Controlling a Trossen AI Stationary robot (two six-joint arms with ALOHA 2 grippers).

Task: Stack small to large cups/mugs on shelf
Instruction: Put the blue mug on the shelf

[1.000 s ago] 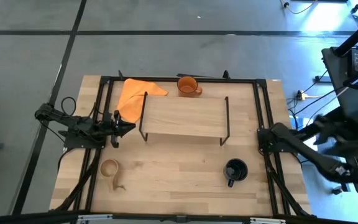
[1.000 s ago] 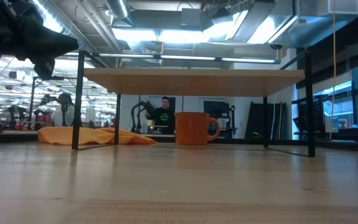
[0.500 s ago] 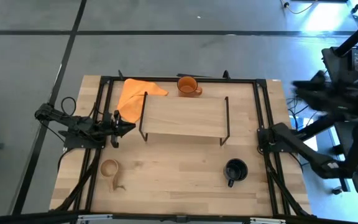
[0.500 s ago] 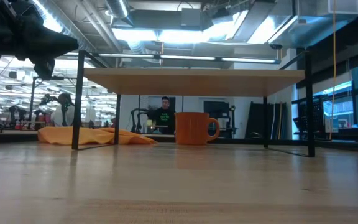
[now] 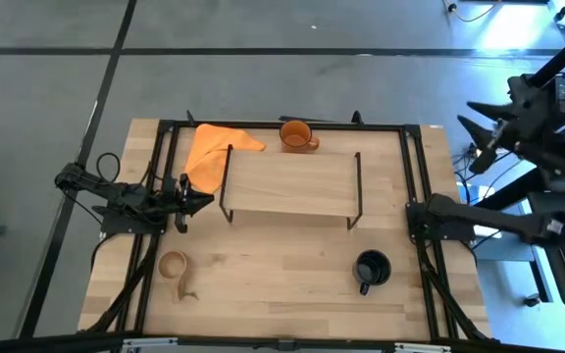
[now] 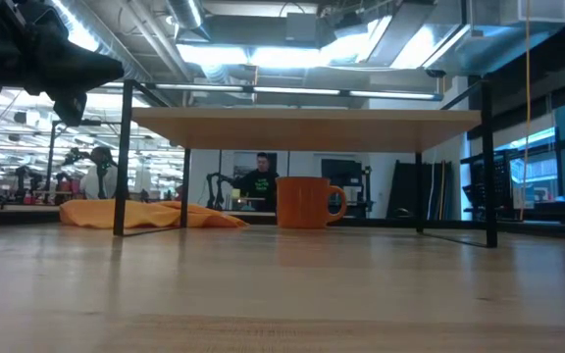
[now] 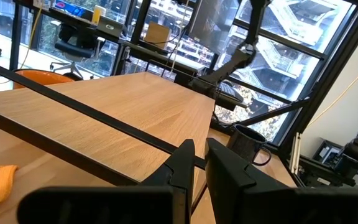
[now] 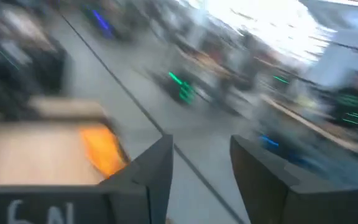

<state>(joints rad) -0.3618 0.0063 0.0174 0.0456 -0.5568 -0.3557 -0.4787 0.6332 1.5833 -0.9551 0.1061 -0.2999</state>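
Three cups sit around one shelf (image 5: 290,183): one orange mug (image 5: 296,134), one dark mug (image 5: 371,269), one wooden cup (image 5: 175,267). One orange cloth (image 5: 209,152) lies beside the shelf.

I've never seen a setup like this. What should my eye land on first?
The low wooden shelf standing empty mid-table, with three cups scattered around it: an orange mug behind it, a black mug at front right, a tan wooden cup at front left. The right gripper hangs open, raised off the table's right edge.
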